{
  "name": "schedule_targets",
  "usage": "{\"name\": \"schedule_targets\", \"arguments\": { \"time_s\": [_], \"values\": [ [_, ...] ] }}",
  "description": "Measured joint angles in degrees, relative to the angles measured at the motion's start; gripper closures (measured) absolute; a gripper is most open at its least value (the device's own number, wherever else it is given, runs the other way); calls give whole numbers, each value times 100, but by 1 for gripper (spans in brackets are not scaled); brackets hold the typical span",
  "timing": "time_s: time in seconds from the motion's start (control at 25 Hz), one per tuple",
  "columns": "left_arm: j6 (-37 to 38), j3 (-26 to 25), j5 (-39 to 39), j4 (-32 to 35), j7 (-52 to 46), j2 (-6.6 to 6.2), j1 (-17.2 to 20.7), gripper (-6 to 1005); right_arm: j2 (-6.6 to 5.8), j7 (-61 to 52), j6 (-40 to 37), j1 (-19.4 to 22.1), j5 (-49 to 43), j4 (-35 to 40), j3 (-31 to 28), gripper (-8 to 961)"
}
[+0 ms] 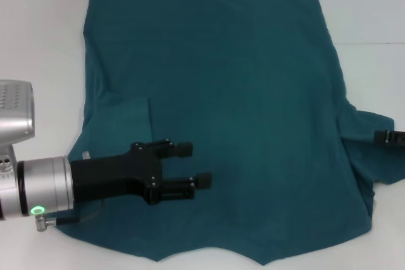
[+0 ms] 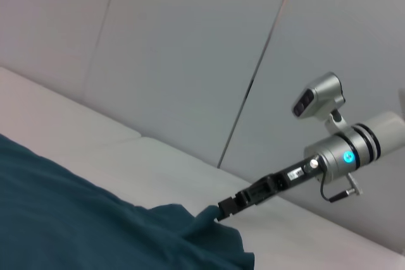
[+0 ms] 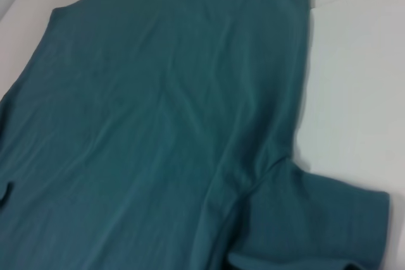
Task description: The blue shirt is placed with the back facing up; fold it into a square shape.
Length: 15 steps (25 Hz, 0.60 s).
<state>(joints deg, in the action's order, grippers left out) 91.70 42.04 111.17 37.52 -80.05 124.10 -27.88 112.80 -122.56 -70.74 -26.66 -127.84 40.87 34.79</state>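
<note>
The blue shirt (image 1: 240, 93) lies flat on the white table (image 1: 38, 30), plain side up, with the collar end nearest me. Its left sleeve (image 1: 123, 118) is folded in onto the body. My left gripper (image 1: 193, 164) is open and hovers over the near left part of the shirt. My right gripper (image 1: 389, 137) is at the right sleeve, at the picture's edge. In the left wrist view the right gripper (image 2: 226, 210) is open at a raised peak of the shirt (image 2: 76, 219). The right wrist view shows the shirt (image 3: 158, 124) and its spread right sleeve (image 3: 316, 219).
White table surface (image 3: 361, 80) surrounds the shirt on all sides. A grey panelled wall (image 2: 190, 61) stands behind the table's right side.
</note>
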Motion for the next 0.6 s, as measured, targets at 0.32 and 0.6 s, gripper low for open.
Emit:
{"name": "schedule_targets", "arguments": {
  "time_s": [0.32,0.6],
  "values": [
    [-44,6,27,-10,0,5,-12,165,8,1,-46,-15,-7,47,-35,43],
    [-71,7,26,-60,-1,0,-60,165,-31,3,15,-83,16,64,-52,43]
  ]
}}
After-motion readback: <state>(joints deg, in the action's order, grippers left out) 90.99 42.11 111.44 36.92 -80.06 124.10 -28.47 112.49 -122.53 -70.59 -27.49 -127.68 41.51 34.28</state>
